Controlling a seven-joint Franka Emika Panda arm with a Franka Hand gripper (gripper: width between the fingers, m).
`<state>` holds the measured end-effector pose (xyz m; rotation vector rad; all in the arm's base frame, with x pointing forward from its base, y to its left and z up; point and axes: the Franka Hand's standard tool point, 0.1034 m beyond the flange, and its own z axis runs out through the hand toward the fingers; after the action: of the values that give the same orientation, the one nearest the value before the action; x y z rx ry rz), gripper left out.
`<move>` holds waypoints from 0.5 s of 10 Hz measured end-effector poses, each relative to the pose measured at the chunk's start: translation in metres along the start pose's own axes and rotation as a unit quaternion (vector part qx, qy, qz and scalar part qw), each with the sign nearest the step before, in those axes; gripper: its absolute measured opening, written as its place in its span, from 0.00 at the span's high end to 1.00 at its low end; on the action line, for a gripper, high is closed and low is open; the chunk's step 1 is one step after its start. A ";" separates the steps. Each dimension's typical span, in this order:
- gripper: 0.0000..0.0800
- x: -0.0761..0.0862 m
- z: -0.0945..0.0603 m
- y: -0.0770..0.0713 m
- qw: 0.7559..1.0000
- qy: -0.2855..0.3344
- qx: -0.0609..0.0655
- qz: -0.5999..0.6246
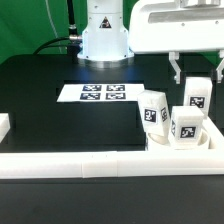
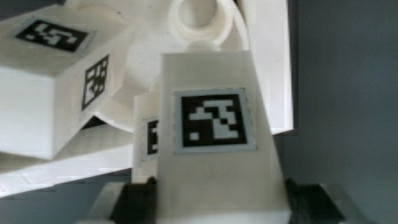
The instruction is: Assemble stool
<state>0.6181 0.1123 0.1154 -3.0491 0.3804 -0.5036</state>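
Note:
My gripper hangs at the exterior view's right and is shut on an upright white stool leg. In the wrist view that leg fills the middle, its black-and-white tag facing the camera, with the dark pads pressed on both its sides. Two more tagged legs stand close in front of it. One of them shows tilted in the wrist view. A low white part beneath them looks like the seat, mostly hidden by the legs.
The marker board lies flat on the black table before the robot base. A long white border rail runs along the front and a short one sits at the left edge.

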 end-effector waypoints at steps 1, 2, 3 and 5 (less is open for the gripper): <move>0.58 -0.003 0.001 -0.003 1.000 -0.002 0.001 0.002; 0.58 -0.007 0.002 -0.006 1.000 -0.003 0.001 0.001; 0.58 -0.010 0.003 -0.008 1.000 -0.005 0.001 -0.002; 0.58 -0.012 0.003 -0.010 1.000 -0.006 0.002 -0.002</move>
<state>0.6107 0.1252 0.1097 -3.0488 0.3732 -0.4857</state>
